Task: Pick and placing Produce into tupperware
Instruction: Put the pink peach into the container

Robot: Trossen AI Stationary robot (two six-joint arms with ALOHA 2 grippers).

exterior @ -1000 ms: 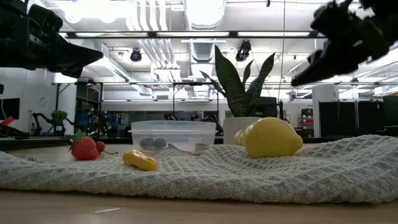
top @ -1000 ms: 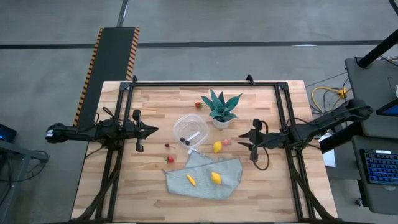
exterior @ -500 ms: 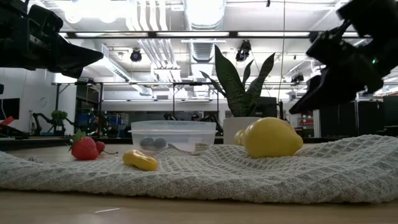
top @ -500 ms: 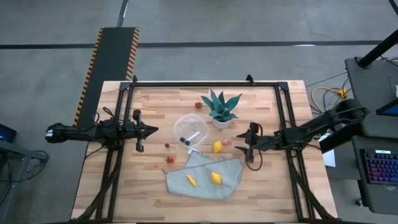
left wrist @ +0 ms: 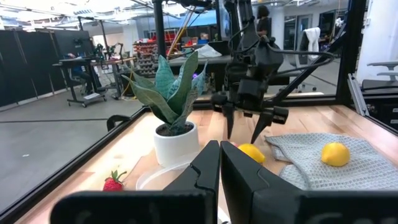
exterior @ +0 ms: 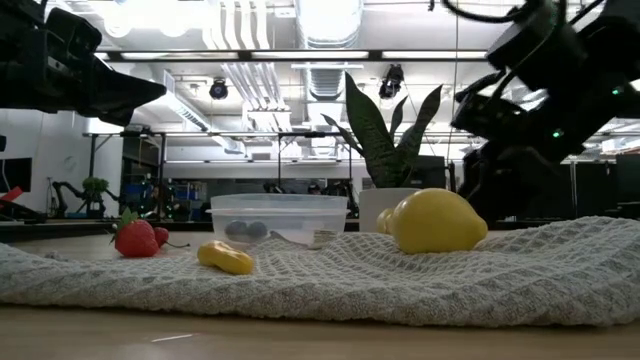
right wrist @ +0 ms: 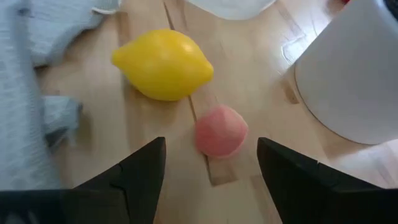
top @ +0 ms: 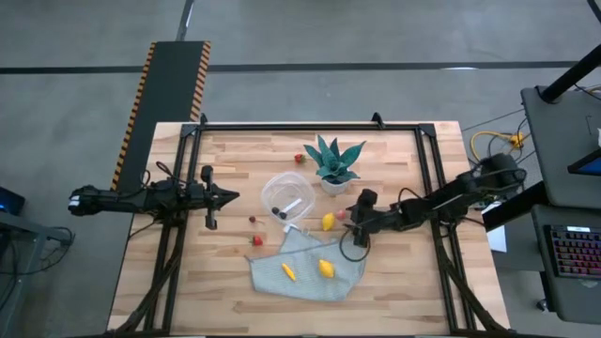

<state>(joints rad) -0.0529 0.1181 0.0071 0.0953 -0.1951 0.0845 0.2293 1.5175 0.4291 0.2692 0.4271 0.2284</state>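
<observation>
The clear round tupperware (top: 287, 194) stands mid-table with dark round pieces (exterior: 246, 229) inside. A yellow lemon (top: 328, 222) and a pink round piece (right wrist: 221, 132) lie on the wood between the tupperware and my right gripper (top: 350, 219). That gripper is open and hovers over the pink piece (top: 342, 215), one finger on each side, touching nothing. Two more yellow pieces (top: 325, 268) (top: 288, 272) lie on the grey cloth (top: 310, 263). Strawberries (top: 257, 240) (top: 300, 158) rest on the table. My left gripper (top: 231, 195) waits shut, left of the tupperware.
The teal spiky plant in its white pot (top: 333, 183) stands just behind the pink piece and close to my right gripper; its wall (right wrist: 354, 74) fills one side of the right wrist view. The black frame rails (top: 427, 178) run along both table sides.
My right gripper has moved toward the table's left and down, from higher up to just over the pink piece, staying open. Nothing on the table has shifted.
</observation>
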